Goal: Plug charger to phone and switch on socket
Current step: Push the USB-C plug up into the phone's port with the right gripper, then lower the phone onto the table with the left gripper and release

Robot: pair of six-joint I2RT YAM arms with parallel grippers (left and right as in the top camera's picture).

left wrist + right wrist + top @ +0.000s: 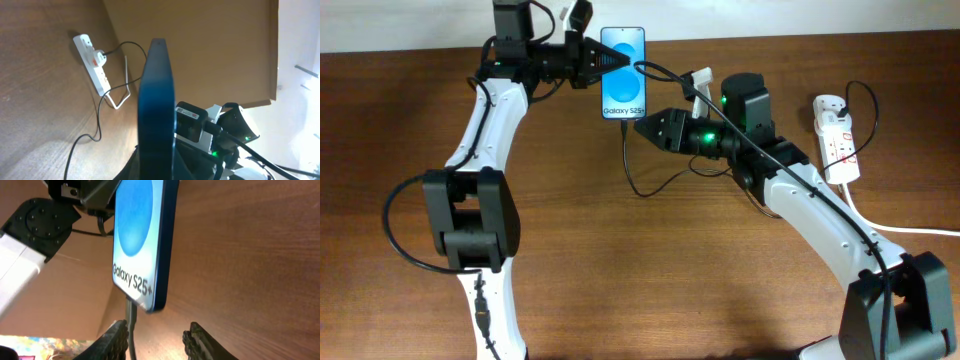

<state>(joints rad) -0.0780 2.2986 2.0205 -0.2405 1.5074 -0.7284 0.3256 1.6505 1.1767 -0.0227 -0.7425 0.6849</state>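
Overhead view of a brown table (620,280) w/ two robot arms.

**Progress:** the phone (623,72), blue screen up, is at 12 o'clock held above the table. The charger (624,150), a thin black cable, leaves the phone's 6 o'clock end. In the right wrist view its tip looks seated in the port, so the plug-in step appears done. The socket (837,140), a white strip, lies well apart at 3 o'clock. The charger's far end seems to run into the strip's 12 o'clock end. Nothing is near the switches, and their on/off state is too small to tell. Judged left to do: switching on.

**End effectors:** the left end effector (597,62) is at the phone's 9 o'clock edge and looks clenched on it. The left wrist view shows the phone edge-on between its fingers. The right end effector (642,125) is just off the phone's 6 o'clock end, fingers spread and gripping nothing. The cable passes close by one finger; can't tell if they touch.
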